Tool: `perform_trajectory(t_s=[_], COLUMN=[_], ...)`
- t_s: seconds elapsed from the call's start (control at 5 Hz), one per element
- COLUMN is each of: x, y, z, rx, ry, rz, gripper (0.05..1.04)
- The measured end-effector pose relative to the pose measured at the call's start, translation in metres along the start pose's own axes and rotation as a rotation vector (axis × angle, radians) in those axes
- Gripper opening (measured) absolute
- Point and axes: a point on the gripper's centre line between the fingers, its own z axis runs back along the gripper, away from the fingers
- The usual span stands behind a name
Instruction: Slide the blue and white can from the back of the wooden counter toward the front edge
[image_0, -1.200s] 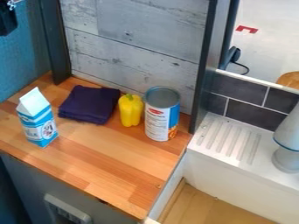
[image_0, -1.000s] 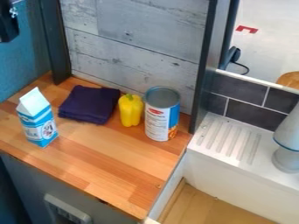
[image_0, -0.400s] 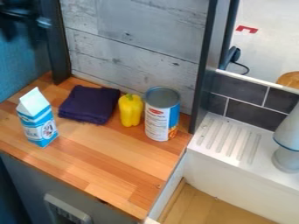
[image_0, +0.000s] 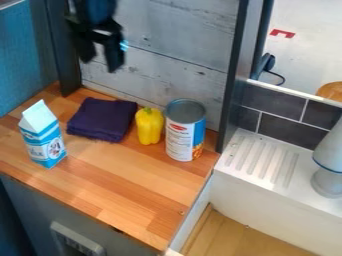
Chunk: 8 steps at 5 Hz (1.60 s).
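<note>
Your gripper (image_0: 101, 63) hangs nearest the cloth (image_0: 102, 119), fingers well apart and empty, so no grasp looks made yet on cloth, carton (image_0: 43, 135), pepper (image_0: 149, 126) or can (image_0: 185, 131).

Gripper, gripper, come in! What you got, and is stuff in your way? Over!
Gripper open, empty, up high. Folded dark cloth on wooden counter. Yellow pepper close beside cloth, can next to pepper. Over.

A blue-and-white carton (image_0: 43, 136) stands on the left of the wooden counter (image_0: 127, 182). A yellow pepper (image_0: 149, 127) stands just beside a tall can (image_0: 184, 134), and a grooved white ledge (image_0: 264, 162) lies to their right
</note>
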Motion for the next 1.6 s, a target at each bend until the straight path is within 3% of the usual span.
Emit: perform_trajectory(t_s=[0.4, 0.8, 1.6], x=[0.04, 0.067, 0.075], y=[-0.033, -0.071, -0.098], z=[-0.025, -0.049, -0.081], rx=[0.048, 0.077, 0.099], ry=[-0.078, -0.125, -0.185], rz=[-0.079, -0.145, -0.095], gripper=[1.001, 1.001, 1.001])
